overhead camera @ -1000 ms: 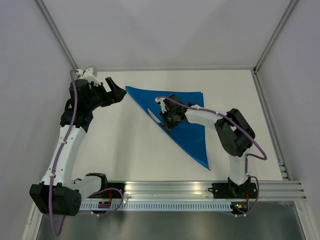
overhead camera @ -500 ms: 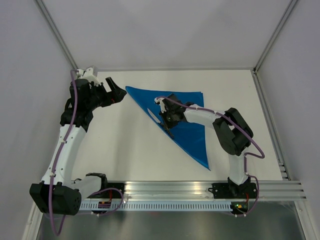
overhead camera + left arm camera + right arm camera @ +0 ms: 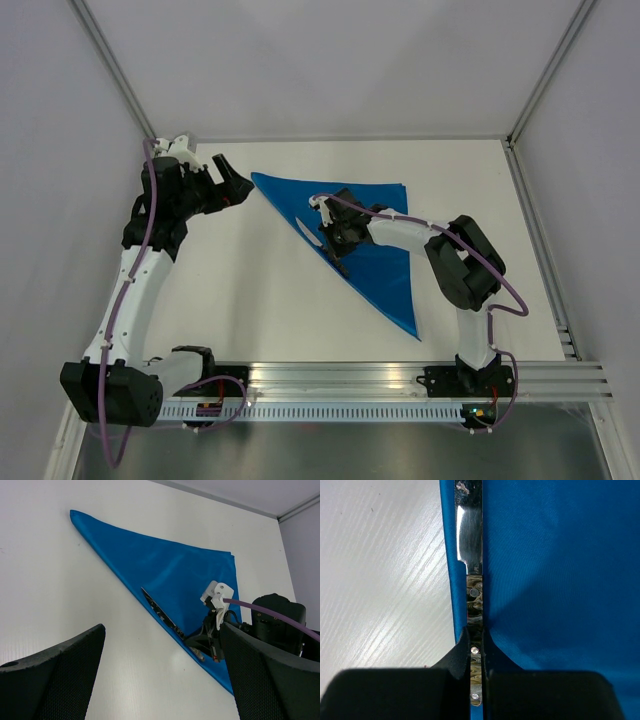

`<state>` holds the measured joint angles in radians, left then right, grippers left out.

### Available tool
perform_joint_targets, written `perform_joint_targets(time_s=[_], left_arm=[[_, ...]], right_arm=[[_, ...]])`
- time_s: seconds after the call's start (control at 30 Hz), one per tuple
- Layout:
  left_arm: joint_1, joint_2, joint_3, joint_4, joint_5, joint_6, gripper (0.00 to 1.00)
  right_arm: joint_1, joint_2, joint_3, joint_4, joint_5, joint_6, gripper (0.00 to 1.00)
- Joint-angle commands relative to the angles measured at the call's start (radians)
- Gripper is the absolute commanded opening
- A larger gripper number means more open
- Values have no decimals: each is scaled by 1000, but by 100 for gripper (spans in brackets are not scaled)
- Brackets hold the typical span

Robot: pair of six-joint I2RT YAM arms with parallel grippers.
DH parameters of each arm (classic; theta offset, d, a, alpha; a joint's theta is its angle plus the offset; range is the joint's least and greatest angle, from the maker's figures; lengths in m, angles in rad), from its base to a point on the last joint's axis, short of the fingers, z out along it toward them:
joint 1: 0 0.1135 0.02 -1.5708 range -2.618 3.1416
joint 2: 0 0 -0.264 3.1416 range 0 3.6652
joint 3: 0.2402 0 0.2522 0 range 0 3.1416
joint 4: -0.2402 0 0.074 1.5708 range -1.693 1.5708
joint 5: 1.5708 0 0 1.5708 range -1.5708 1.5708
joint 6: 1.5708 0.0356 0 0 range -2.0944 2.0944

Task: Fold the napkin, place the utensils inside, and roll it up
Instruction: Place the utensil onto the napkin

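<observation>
Right at the near edge runs a ribbed metal rail (image 3: 350, 375), and beyond it lies a smooth white table (image 3: 260, 290) with a faint wood-like grain. From the rail the right arm (image 3: 465, 265) bends out over the napkin (image 3: 385, 275), a bright blue, slightly glossy cloth folded flat into a triangle. Its sharp near tip points back toward the rail and its long folded edge runs away to the far left.

The right gripper (image 3: 476, 635) sits low over that long edge, about midway along it. Its black fingers are pinched narrow on the knife (image 3: 469, 535), clamping the mottled, riveted handle (image 3: 474, 597). The slim silvery blade points away from the fingers and lies parallel to the fold, with only a thin strip of blue showing between it and the bare table. I cannot tell whether the blade rests on the cloth or sits just above it.

Farther back, the left gripper (image 3: 232, 180) hangs just beside the napkin's far left corner. Its rough black fingers are spread wide, with nothing between them, and they are apart from the cloth.
</observation>
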<state>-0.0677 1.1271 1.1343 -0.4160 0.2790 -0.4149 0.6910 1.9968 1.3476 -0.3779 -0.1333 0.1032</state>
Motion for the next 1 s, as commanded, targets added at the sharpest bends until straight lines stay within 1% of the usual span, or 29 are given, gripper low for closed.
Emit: perform_joint_targets(time_s=[0.0, 0.2, 0.4, 0.5, 0.6, 0.63, 0.77, 0.8, 0.97], left_arm=[[-1, 7, 39, 11, -11, -2, 100], [-1, 10, 38, 17, -11, -1, 100], [-1, 11, 39, 16, -11, 2, 100], [0, 16, 41, 19, -9, 2, 100], [-1, 17, 42, 17, -8, 4, 100], [-1, 19, 42, 17, -6, 5, 100], [-1, 20, 47, 16, -8, 8, 100], [-1, 19, 48, 17, -6, 8, 100], [-1, 19, 58, 17, 29, 22, 100]], right_arm=[[2, 14, 36, -12, 14, -7, 0], [1, 17, 36, -16, 12, -8, 0], [1, 14, 39, -24, 8, -8, 2], [1, 13, 44, -29, 8, -10, 9], [1, 7, 47, -33, 6, -8, 19], [1, 5, 50, -36, 4, -8, 25], [1, -6, 59, -50, -5, -10, 39], [1, -13, 62, -55, -9, -10, 41], [-1, -38, 88, -93, -28, -10, 42]])
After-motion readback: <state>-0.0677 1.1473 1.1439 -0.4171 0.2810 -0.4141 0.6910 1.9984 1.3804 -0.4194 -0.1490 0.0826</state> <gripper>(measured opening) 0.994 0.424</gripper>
